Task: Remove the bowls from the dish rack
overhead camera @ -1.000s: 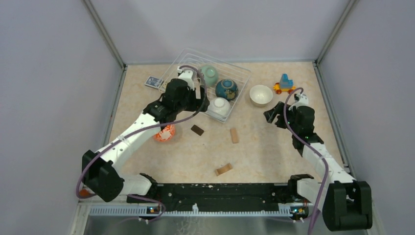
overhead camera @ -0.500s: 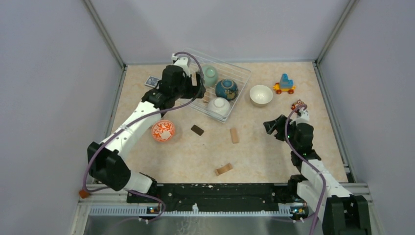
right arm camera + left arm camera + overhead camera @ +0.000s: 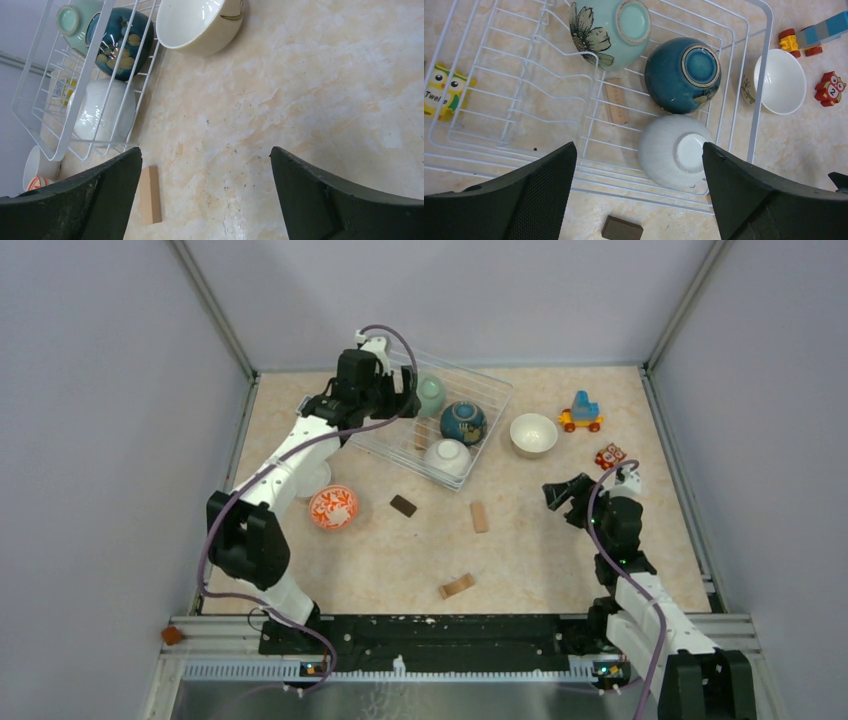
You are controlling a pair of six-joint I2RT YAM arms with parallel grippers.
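Bowls left in the rack (image 3: 524,90) number three, all upside down as if draining: mint bowl (image 3: 611,30), blue bowl (image 3: 682,75), white bowl (image 3: 674,150). Left pincer (image 3: 639,195) hangs spread and empty above them, likely choosing one. Right pincer (image 3: 205,190), also spread and empty, is over bare tabletop (image 3: 310,100) near an upright cream bowl (image 3: 200,22). Patterned bowl (image 3: 333,507) stands outside the rack. Beside it, another pale bowl (image 3: 312,478) is half hidden by the left arm.

The left gripper (image 3: 398,405) has travelled from the dish rack's (image 3: 480,380) near-left side to its far-left corner, baring the orange-patterned bowl (image 3: 334,507) and part of a white bowl (image 3: 316,478) on the desk. The right gripper (image 3: 562,497) has drawn back toward its base, its fingers (image 3: 345,200) spread wider, uncovering a red toy (image 3: 609,456).
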